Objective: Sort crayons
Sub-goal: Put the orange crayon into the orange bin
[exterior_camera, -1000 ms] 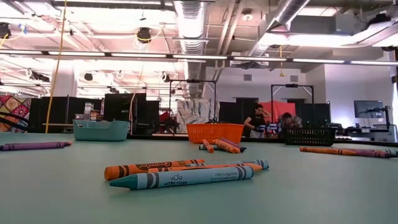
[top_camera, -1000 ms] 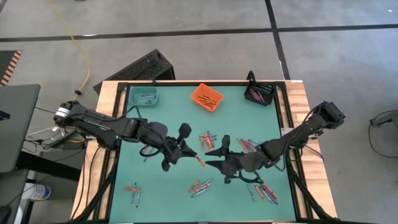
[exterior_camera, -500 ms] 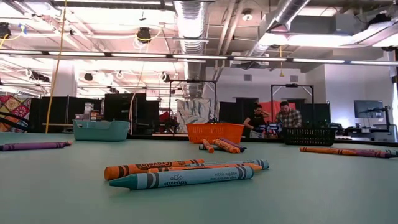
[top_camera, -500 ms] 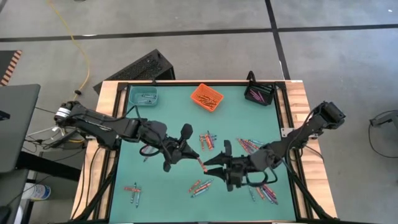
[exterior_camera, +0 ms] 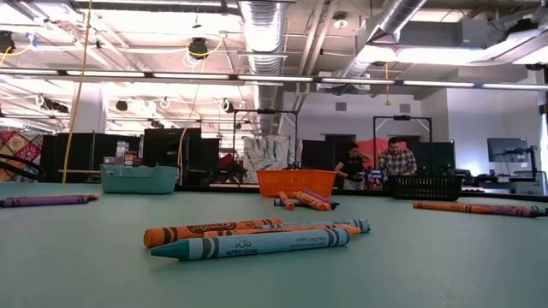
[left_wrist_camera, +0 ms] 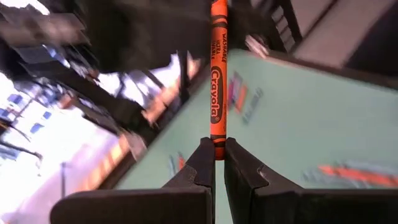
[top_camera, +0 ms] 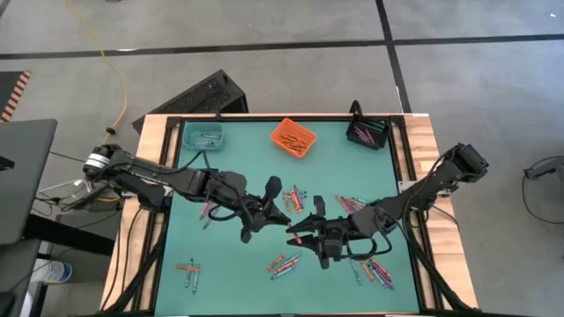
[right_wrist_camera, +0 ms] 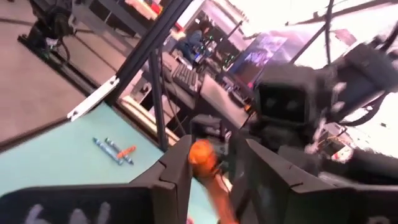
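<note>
— While the left tool [left_wrist_camera: 214, 163] pinches the orange crayon [left_wrist_camera: 217, 74] by one end above mid-desk [top_camera: 220, 264], is the right tool [right_wrist_camera: 211, 171] ready?
— Its fingers stand apart around the free tip. Light, stiff, brittle wax: grip the wrapped barrel.

2 arms meeting mid-table, left gripper [top_camera: 280, 214] clamped, right gripper [top_camera: 297, 237] fingers spread
</note>
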`<state>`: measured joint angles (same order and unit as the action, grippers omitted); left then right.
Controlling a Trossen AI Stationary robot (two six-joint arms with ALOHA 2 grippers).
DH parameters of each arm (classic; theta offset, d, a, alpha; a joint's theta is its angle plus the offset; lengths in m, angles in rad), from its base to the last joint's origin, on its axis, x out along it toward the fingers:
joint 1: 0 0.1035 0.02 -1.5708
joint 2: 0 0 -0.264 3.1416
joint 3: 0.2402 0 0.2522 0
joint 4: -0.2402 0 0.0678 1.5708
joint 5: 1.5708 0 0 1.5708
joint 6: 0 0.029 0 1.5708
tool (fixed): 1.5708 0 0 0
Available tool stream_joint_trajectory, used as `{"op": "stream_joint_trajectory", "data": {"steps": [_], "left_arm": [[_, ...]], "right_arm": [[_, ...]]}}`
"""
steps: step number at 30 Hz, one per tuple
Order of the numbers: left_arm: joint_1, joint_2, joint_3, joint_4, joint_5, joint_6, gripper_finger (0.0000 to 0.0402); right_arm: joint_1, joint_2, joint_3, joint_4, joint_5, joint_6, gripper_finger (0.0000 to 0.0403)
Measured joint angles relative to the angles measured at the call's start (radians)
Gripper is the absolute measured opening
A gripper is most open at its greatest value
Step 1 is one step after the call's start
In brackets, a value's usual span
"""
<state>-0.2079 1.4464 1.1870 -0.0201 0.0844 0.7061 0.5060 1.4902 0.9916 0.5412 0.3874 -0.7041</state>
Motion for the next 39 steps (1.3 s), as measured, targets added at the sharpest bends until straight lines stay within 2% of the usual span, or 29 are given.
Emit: {"op": "stream_joint_trajectory", "data": {"steps": [10, 21, 25, 28, 32, 36, 39], "left_arm": [[0.006, 0.002, 0.0, -0.009, 0.008, 0.015, 0.0], [0.007, 0.002, 0.0, -0.029, 0.005, 0.012, 0.0], [0.013, 0.002, 0.0, -0.042, -0.024, -0.023, 0.0003], [0.023, 0.002, 0.0, -0.063, -0.053, -0.057, 0.0029], [0.025, 0.001, 0.0, -0.148, -0.194, -0.114, 0.01], [0.028, 0.001, 0.0, -0.337, -0.347, -0.242, 0.0166], [0.031, 0.001, 0.0, -0.527, -0.356, -0.388, 0.0188]], "right_arm": [[-0.004, 0.0, 0.0, -0.053, 0.004, 0.026, 0.0078], [-0.005, 0.0, 0.0, -0.071, 0.042, 0.025, 0.0048], [-0.006, 0.0, 0.001, -0.082, 0.052, 0.02, 0.002], [-0.018, -0.001, 0.002, -0.098, 0.064, 0.032, 0.0007], [-0.063, 0.0, 0.0, -0.171, 0.061, 0.121, 0.0006], [-0.148, 0.0, 0.0, -0.278, 0.06, 0.227, 0.0005], [-0.224, 0.001, 0.0, -0.345, 0.055, 0.279, 0.0004]]}}
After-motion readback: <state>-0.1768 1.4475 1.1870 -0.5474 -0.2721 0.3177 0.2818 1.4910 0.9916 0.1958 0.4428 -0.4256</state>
